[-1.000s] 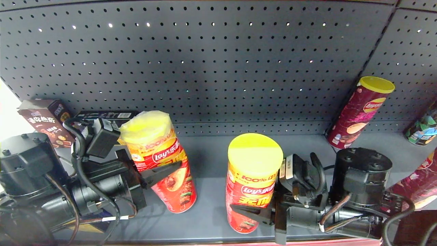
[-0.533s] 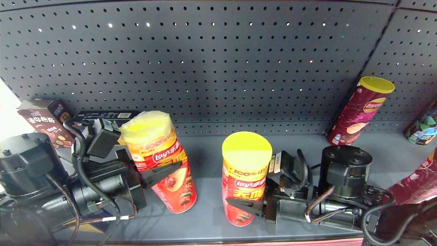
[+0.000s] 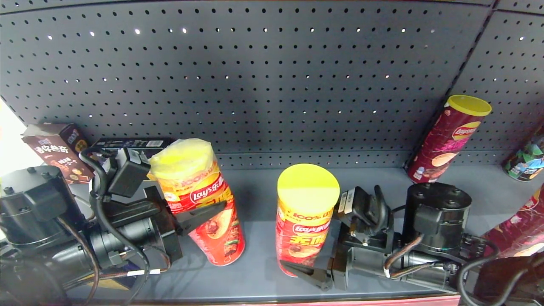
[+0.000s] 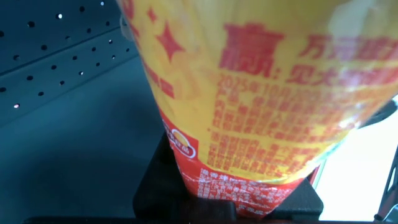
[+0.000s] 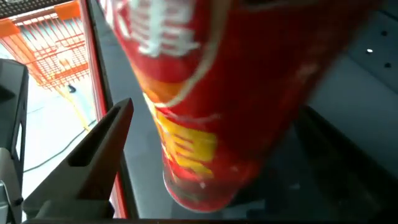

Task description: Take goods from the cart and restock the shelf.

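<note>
Left tool (image 3: pixel 191 200) is clamping tilted can (image 3: pixel 214 238), frame left. Right wrist view is showing right tool (image 3: pixel 297 248) wide, off upright can (image 5: pixel 205 124).

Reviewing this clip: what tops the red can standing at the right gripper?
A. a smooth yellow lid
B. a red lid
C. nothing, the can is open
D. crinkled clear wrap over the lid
A: the centre can carries a smooth yellow lid. The crinkled wrap is on the left can instead.
</note>
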You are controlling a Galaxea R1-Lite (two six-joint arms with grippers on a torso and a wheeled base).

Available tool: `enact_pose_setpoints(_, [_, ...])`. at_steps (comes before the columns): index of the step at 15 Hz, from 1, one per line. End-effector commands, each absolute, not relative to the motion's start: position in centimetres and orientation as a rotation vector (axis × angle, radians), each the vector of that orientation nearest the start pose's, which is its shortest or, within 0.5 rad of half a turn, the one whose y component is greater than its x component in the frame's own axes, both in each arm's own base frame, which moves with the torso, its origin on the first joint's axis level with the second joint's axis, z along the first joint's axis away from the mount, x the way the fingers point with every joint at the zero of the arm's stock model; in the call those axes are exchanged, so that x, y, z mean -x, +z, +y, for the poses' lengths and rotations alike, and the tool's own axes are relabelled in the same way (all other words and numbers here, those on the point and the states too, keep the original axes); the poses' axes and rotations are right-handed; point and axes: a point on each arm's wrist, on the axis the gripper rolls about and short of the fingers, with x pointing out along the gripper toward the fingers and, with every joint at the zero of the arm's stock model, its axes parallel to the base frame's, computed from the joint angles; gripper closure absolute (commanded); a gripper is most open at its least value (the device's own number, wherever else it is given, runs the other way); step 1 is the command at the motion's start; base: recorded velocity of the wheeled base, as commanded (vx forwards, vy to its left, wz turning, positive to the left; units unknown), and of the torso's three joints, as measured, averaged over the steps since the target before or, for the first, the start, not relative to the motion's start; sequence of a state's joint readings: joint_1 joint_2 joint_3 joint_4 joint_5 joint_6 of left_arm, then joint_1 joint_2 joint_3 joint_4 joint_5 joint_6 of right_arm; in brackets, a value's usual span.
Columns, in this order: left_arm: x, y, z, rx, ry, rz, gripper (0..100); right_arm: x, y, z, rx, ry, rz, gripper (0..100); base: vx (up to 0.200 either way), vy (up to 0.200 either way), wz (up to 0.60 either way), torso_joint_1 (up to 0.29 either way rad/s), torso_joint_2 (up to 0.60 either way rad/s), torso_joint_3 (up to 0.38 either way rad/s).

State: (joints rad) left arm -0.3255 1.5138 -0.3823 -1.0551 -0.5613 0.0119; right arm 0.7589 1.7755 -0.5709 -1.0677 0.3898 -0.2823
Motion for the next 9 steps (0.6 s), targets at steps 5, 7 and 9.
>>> enact_pose_setpoints(5, [-20.9, 16.6, -8.3, -0.002, -0.888, 0.073, 100, -17.6, 18.9, 16.4, 0.248, 1.093, -0.168, 0, 0.000, 0.000, 0.00, 0.000, 0.00, 0.000])
enact_pose_setpoints(7, [-20.9, 16.6, -8.4, -0.003, -0.891, 0.070, 100, -16.4, 20.2, 15.1, 0.241, 1.078, -0.209, 0, 0.000, 0.000, 0.00, 0.000, 0.00, 0.000])
enact_pose_setpoints(9, [-20.8, 16.6, -8.4, -0.004, -0.891, 0.071, 100, -15.4, 21.4, 13.5, 0.240, 1.046, -0.231, 0, 0.000, 0.000, 0.00, 0.000, 0.00, 0.000])
